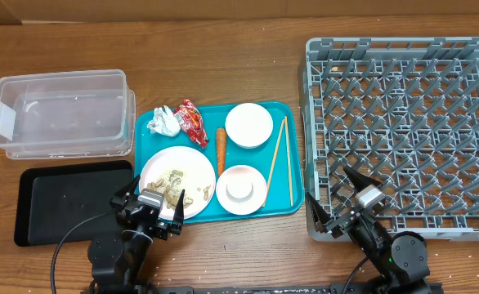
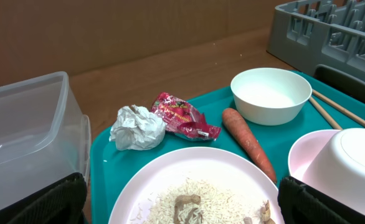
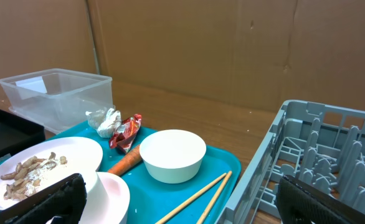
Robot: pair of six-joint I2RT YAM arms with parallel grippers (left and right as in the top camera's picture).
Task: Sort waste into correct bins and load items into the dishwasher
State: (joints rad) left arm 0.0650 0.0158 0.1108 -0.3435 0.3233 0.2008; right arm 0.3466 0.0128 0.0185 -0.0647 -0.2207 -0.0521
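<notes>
On the teal tray (image 1: pixel 288 110) lie a crumpled white wrapper (image 1: pixel 165 122), a red snack wrapper (image 1: pixel 192 122), a carrot (image 1: pixel 221 140), a white bowl (image 1: pixel 248 124), chopsticks (image 1: pixel 282 155), a plate (image 1: pixel 194 167) with rice and scraps (image 1: pixel 174 186), and a pale pink bowl (image 1: pixel 223 196) holding a white cup (image 1: pixel 240 189). The clear container (image 1: pixel 60 113) and black tray (image 1: pixel 68 200) stand left. The grey dish rack (image 1: pixel 407 131) is right. My left gripper (image 1: pixel 151 211) is open over the plate's near edge. My right gripper (image 1: pixel 346 204) is open at the rack's front left corner.
The tray sits between the bins and the rack on a wooden table. A cardboard wall (image 3: pixel 232 43) stands behind the table. Black cables (image 1: pixel 68 245) trail from the arms at the front edge.
</notes>
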